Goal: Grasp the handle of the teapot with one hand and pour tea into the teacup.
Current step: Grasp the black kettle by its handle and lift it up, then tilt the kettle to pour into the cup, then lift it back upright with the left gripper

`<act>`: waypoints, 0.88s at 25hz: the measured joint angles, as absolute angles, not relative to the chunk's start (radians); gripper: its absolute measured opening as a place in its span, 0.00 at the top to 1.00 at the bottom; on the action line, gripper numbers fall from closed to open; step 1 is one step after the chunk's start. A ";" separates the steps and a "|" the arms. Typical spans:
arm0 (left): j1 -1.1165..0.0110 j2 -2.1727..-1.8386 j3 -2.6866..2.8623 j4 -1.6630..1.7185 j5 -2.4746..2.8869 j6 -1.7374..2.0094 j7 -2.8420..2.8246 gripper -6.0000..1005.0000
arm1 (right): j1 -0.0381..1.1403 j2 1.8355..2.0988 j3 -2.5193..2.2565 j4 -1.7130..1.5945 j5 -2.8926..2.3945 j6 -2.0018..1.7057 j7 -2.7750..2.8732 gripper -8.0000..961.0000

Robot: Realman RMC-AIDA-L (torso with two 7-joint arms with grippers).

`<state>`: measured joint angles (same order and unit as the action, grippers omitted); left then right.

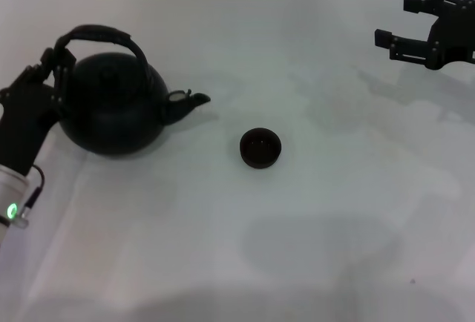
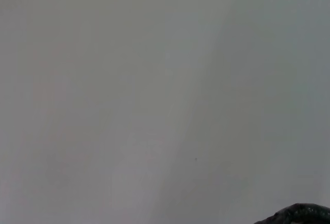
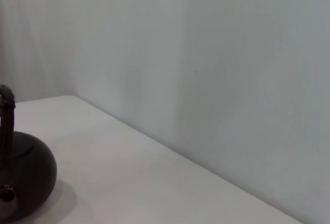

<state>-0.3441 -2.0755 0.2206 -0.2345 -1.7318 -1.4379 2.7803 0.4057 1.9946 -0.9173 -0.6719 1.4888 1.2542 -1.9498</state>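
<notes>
The matte-black teapot [image 1: 111, 107] stands on the white table at the left, its spout [image 1: 194, 99] pointing right toward the teacup [image 1: 260, 148]. The teacup is small, dark and round, and sits apart near the middle. The arched handle [image 1: 100, 36] rises over the lid. My left gripper [image 1: 56, 61] is at the handle's left end, against the pot's left side. A dark rough bit, probably the handle [image 2: 301, 214], shows in the left wrist view. My right gripper [image 1: 398, 21] is open and empty, held high at the far right. The teapot [image 3: 26, 177] also shows in the right wrist view.
The white table [image 1: 319, 248] stretches to the front and right of the cup. A plain pale wall [image 3: 206, 53] stands behind the table's far edge. My left forearm with a green light [image 1: 12, 209] lies along the table's left edge.
</notes>
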 joint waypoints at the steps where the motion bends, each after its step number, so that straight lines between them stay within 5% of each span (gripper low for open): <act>1: -0.352 -2.074 0.221 -0.222 -1.731 -1.433 2.772 0.79 | 0.405 1.996 -0.913 -0.672 1.490 1.254 -1.954 0.13; 22: -0.547 -2.074 0.233 0.217 -1.449 -1.261 2.274 0.80 | 0.402 2.000 -0.841 -0.623 1.583 1.246 -1.998 0.13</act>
